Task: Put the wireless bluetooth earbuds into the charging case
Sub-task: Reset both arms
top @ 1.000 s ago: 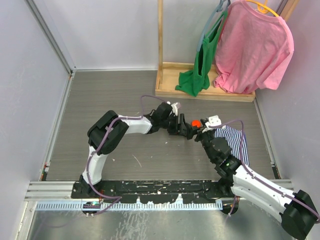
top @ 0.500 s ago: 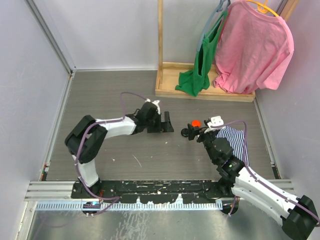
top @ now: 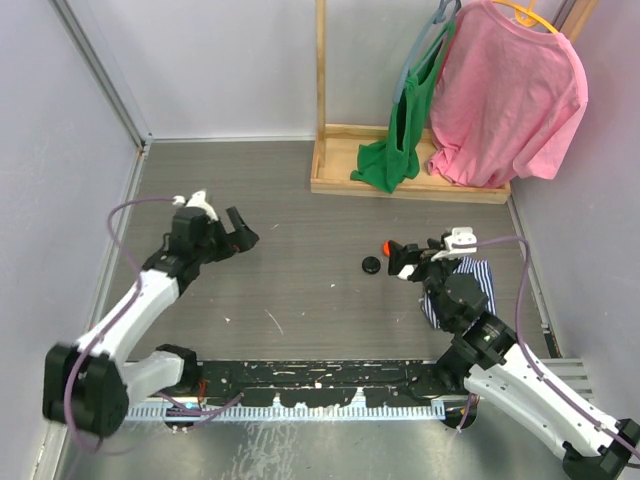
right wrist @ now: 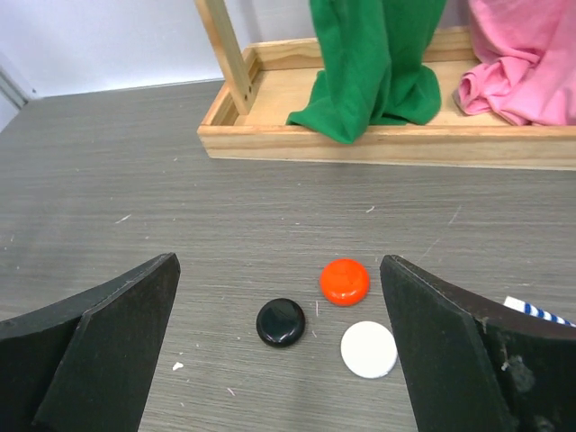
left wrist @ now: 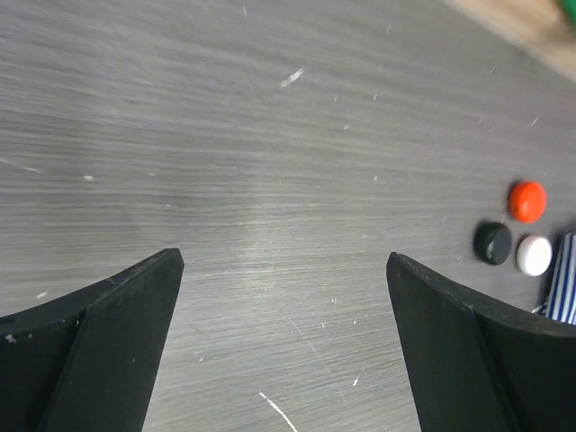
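Plain red case (right wrist: 344, 282), black case (right wrist: 281, 322), white case (right wrist: 369, 349) (each one solid colour). Blue-and-white striped cloth (top: 478, 290). Grey wood-grain table (right wrist: 135, 180), pale scuffs. Pink shirt (top: 510, 95), green garment (right wrist: 378, 63) beside it. Light wood rack base (right wrist: 297, 141). Black fingers (left wrist: 90, 342) on left gripper (left wrist: 283, 259), right gripper (right wrist: 279, 261).

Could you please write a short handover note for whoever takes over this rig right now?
Left pincer: open, empty, well to the left of the cases.
Right pincer: open, empty, hovering just short of the cases.
Things: black case, red case and white case lie close together on the table, all apparently closed. A striped cloth lies beside the white one.
Done: cannot tell; no loose earbuds show in any view.
Left: find the earbuds, or confirm they already sit inside the cases.
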Robot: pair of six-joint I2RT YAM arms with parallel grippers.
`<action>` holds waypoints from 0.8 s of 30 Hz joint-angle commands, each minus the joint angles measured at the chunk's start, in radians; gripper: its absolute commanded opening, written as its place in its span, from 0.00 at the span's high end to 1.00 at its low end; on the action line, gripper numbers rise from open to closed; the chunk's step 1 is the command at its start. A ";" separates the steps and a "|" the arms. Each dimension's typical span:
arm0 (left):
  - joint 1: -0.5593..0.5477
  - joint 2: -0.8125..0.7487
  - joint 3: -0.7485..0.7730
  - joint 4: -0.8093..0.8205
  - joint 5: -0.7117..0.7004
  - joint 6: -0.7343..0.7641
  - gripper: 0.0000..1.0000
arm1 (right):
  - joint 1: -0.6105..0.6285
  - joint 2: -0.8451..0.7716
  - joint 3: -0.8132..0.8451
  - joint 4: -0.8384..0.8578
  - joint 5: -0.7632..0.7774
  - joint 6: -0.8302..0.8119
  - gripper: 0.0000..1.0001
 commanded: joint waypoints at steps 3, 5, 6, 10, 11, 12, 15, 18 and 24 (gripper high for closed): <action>0.051 -0.360 0.016 -0.222 -0.048 0.045 0.02 | -0.004 -0.016 0.189 -0.258 0.111 0.165 0.00; 0.050 -0.455 0.058 -0.293 -0.072 0.061 0.02 | -0.003 -0.056 0.220 -0.305 0.114 0.207 0.00; 0.050 -0.495 0.088 -0.330 -0.090 0.082 0.02 | -0.003 -0.078 0.230 -0.315 0.094 0.190 0.00; 0.050 -0.607 0.200 -0.478 -0.124 0.215 0.02 | -0.004 -0.148 0.268 -0.353 0.094 0.149 0.00; 0.050 -0.630 0.217 -0.498 -0.127 0.247 0.02 | -0.004 -0.157 0.284 -0.367 0.101 0.138 0.00; 0.050 -0.651 0.227 -0.508 -0.130 0.284 0.02 | -0.003 -0.161 0.300 -0.391 0.112 0.130 0.00; 0.050 -0.727 0.213 -0.494 -0.133 0.359 0.02 | -0.003 -0.164 0.334 -0.430 0.121 0.121 0.00; 0.050 -0.812 0.153 -0.439 -0.121 0.366 0.02 | -0.003 -0.170 0.335 -0.440 0.127 0.116 0.00; 0.051 -0.906 0.030 -0.370 -0.119 0.348 0.02 | -0.003 -0.174 0.314 -0.417 0.108 0.111 0.00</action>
